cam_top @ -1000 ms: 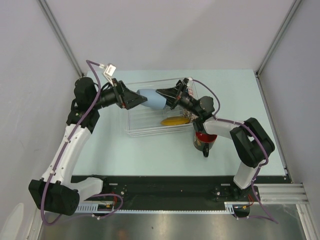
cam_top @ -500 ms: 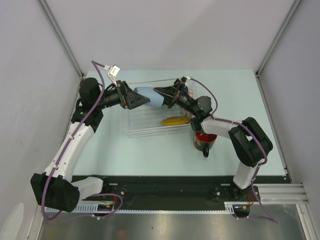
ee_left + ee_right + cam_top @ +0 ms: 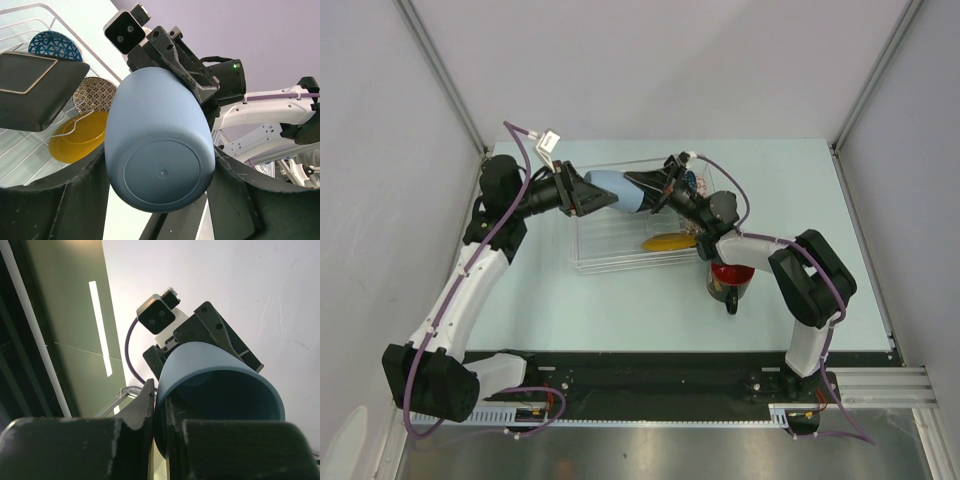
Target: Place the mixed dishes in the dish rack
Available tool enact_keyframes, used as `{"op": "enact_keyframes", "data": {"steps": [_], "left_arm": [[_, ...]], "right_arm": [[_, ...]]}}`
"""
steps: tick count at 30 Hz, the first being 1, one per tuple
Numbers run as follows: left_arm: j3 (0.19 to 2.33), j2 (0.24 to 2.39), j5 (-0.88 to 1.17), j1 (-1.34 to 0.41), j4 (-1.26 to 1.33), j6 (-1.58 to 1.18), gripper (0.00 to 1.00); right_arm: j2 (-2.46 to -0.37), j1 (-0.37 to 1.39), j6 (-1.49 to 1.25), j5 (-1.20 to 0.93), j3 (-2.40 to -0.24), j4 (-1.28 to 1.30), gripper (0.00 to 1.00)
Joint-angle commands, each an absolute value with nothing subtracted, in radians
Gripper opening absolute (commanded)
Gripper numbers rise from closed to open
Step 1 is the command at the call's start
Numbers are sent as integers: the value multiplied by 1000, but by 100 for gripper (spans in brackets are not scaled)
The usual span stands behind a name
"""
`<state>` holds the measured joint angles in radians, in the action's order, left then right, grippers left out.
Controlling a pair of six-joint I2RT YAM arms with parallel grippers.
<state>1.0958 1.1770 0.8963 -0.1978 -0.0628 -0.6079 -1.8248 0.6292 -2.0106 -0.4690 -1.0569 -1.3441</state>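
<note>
i see a light blue cup [image 3: 616, 190] held sideways in the air above the dish rack [image 3: 610, 262], between both arms. my right gripper [image 3: 644, 189] is pinched tight on the cup's rim, one finger inside the mouth and one outside. my left gripper [image 3: 600, 201] has its fingers on either side of the cup's base. i cannot tell whether they press on it. the left wrist view shows the yellow plate [image 3: 80, 142], the dark square plate [image 3: 35, 87] and the mosaic bowl [image 3: 55, 46] inside the rack. the red-rimmed mug [image 3: 728, 280] stands on the table [image 3: 800, 190], just outside the rack's near right corner.
</note>
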Motion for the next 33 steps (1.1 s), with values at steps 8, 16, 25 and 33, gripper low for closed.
{"op": "enact_keyframes", "data": {"steps": [8,16,25,33], "left_arm": [[1167,1157,985,-210,-127,-540,0],[1285,1163,1000,-115,-222,-488,0],[1422,1207,811,31,-434,-284,0],[1395,1301,246,-164,-542,-38,0]], "right_arm": [[-1847,657,-2046,-528,-1100,-1517,21],[-1819,571,-2040,-638,-1075,-1474,36],[-1737,436,-1990,-776,-1017,-1373,58],[-1612,371,-1895,-839,-997,-1240,55]]}}
